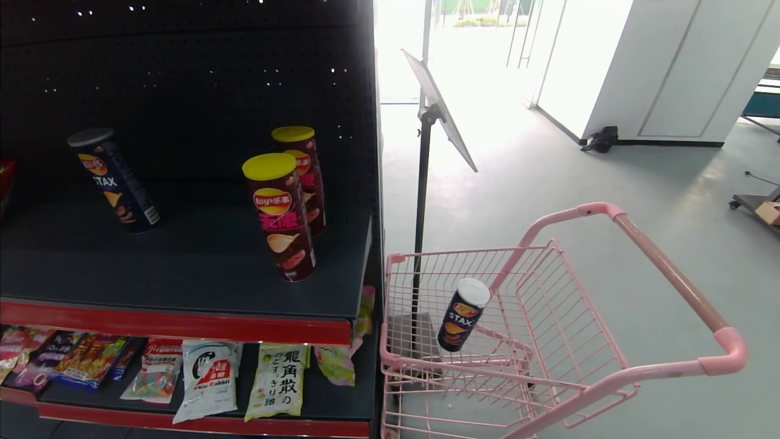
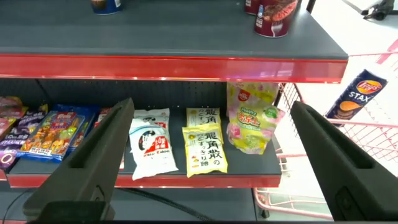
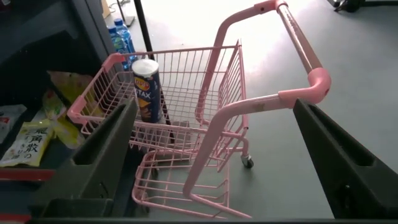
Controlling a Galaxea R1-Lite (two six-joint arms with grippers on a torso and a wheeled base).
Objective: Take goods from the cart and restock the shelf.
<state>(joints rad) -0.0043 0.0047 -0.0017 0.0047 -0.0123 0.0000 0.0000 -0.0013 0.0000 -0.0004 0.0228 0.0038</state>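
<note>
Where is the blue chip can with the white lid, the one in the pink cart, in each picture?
Head view: the blue chip can stands in the pink cart, right of the shelf.
Left wrist view: the can is beyond the shelf's end, among the cart's wires.
Right wrist view: the can stands in the basket's corner nearest the shelf.
Shared landmark: the pink cart.

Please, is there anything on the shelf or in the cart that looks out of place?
Only the yellow-green snack bag at the lower shelf's end beside the cart: it stands propped up and crumpled, while the other bags lie flat. The can in the cart stands upright.
</note>
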